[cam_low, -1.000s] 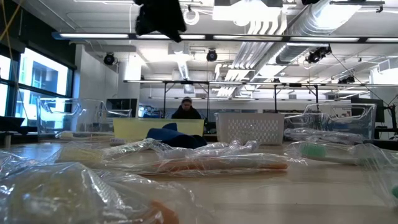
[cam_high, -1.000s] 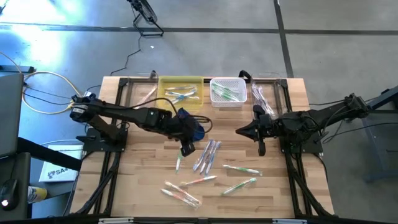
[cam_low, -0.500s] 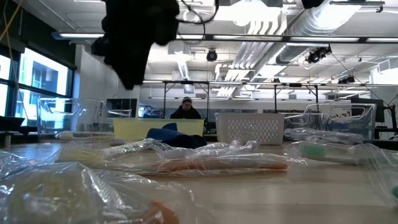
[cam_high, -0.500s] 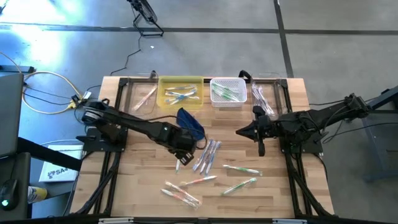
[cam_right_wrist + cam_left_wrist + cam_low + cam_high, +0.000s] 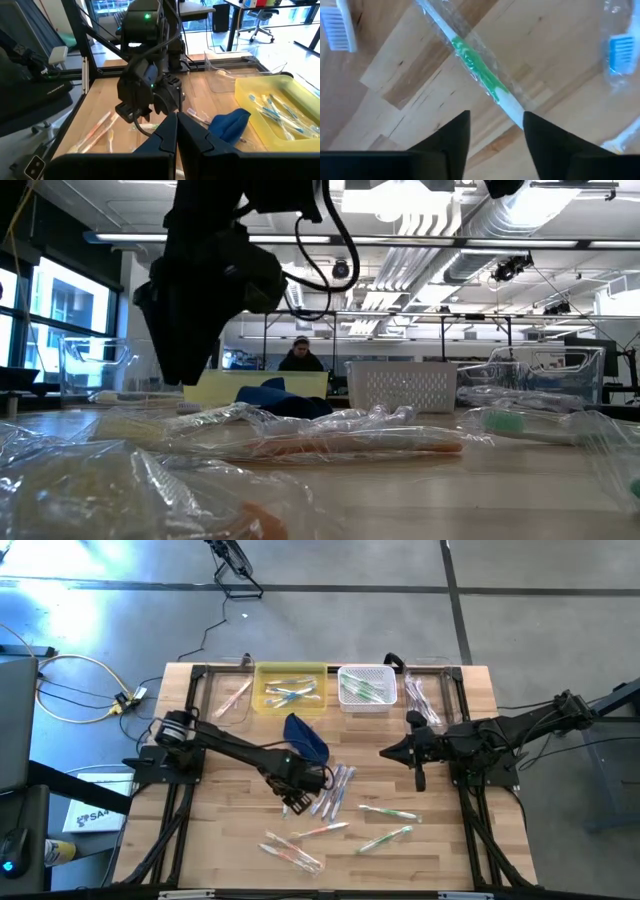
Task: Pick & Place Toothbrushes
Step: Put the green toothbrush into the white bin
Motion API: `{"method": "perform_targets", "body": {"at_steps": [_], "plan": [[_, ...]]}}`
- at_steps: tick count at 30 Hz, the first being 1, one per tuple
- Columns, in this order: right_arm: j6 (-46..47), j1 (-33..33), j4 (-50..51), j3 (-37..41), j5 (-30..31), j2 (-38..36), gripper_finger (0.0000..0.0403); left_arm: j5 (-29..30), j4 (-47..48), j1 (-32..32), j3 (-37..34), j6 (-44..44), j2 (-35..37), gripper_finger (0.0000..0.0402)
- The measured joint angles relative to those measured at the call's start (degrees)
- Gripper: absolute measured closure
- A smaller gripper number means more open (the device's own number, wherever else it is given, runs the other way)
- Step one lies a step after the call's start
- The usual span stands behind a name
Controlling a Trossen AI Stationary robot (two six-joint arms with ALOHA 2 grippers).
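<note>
Since a second ago, left gripper (image 5: 494, 131) has come down, fingers spread, holding nothing, over green toothbrush (image 5: 479, 73): light, stiff, slippery wrap; I grip mid-handle.

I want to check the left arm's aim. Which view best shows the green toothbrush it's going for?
The left wrist view: the green toothbrush, wrapped in clear plastic, lies on the wood just ahead of the left gripper, whose jaws are open. The high view shows only its tip beside the gripper. The low and right wrist views don't show it clearly.
</note>
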State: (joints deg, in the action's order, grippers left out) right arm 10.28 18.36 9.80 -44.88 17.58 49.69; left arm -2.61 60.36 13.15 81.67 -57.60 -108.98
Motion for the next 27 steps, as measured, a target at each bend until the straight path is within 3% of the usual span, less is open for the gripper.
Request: {"method": "perform_targets", "body": {"at_steps": [8, 18, 27], "plan": [[0.00, 0.01, 0.06, 0.00, 0.00, -0.02, 0.0400, -0.25, -3.28, -0.02, -0.04, -4.21, -1.00, 0.0154], [0.00, 0.01, 0.99, 0.00, -0.02, -0.02, 0.0401, -5.54, -15.11, -0.02, -8.34, -8.82, -1.30, 0.0154], [-0.02, 0.01, 2.47, 0.00, 0.00, -0.02, 0.0401, -5.46, -16.08, -0.02, -9.17, -8.85, -1.28, 0.0168]]}}
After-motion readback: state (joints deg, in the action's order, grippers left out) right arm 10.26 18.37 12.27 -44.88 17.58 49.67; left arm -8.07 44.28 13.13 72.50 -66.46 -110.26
